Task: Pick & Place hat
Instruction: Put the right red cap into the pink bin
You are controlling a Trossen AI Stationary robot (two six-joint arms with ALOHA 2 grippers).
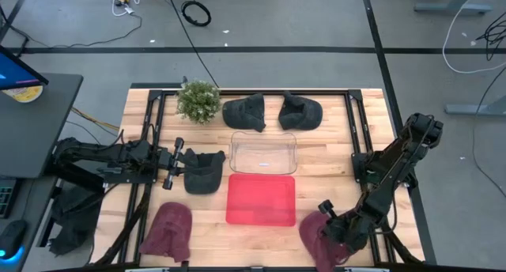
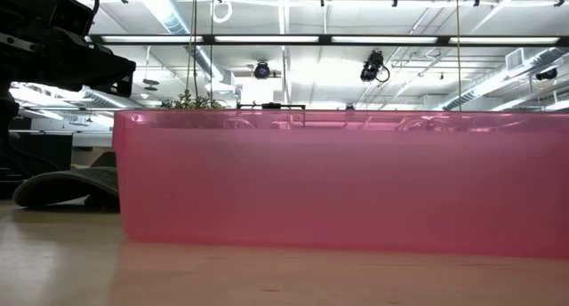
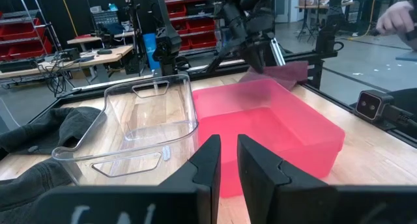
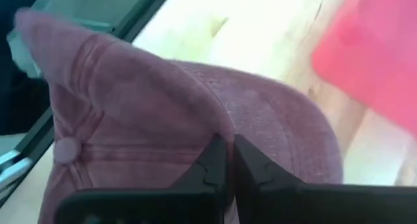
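Observation:
A maroon hat (image 1: 318, 240) lies at the table's near right corner, and my right gripper (image 1: 329, 224) stands over it, shut on its crown (image 4: 195, 113). The hat's top button (image 4: 65, 150) shows beside the fingers. A second maroon hat (image 1: 168, 231) lies crown-up at the near left. The red bin (image 1: 261, 199) sits at the table's middle, near side. My left gripper (image 3: 228, 160) waits level at the left, narrowly open on nothing, beside a dark hat (image 1: 204, 171). My right gripper pinches a raised fold of the maroon hat's crown cloth (image 4: 225, 134) between its two fingers. The fingers come from above, slanting down. The cloth rises in a ridge up to the fingertips. Whether the hat's underside is clear of the table I cannot tell.
A clear bin (image 1: 263, 152) stands just beyond the red bin. Two more dark hats (image 1: 245, 114) (image 1: 300, 111) and a small potted plant (image 1: 198, 100) line the far edge. In the low view the red bin (image 2: 338, 181) fills the middle.

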